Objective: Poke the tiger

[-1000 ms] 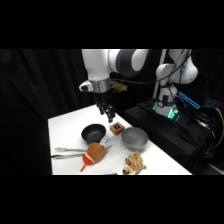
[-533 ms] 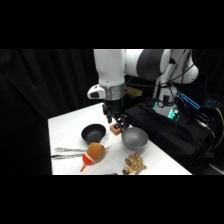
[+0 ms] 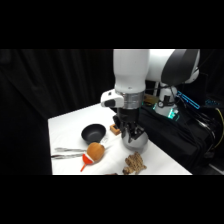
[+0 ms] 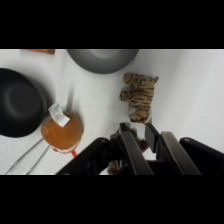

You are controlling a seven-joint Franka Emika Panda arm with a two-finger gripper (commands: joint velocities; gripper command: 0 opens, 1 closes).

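Note:
The tiger (image 3: 134, 162) is a small tan toy with dark stripes, lying near the table's front edge just in front of the grey bowl (image 3: 140, 145). My gripper (image 3: 130, 133) hangs over the grey bowl, above and slightly behind the tiger, not touching it. In the wrist view the tiger (image 4: 139, 97) lies just beyond the gripper (image 4: 138, 136), whose two fingers stand close together with nothing held.
A black bowl (image 3: 93, 132) sits left of the gripper, and an orange-brown cube (image 3: 116, 130) behind it. A round orange object with a red end (image 3: 94, 151) and metal tongs (image 3: 67, 152) lie at the front left. The table edge runs right of the tiger.
The arm has swung from behind the black bowl towards the front right and come lower, so the gripper now hangs over the grey bowl near the tiger.

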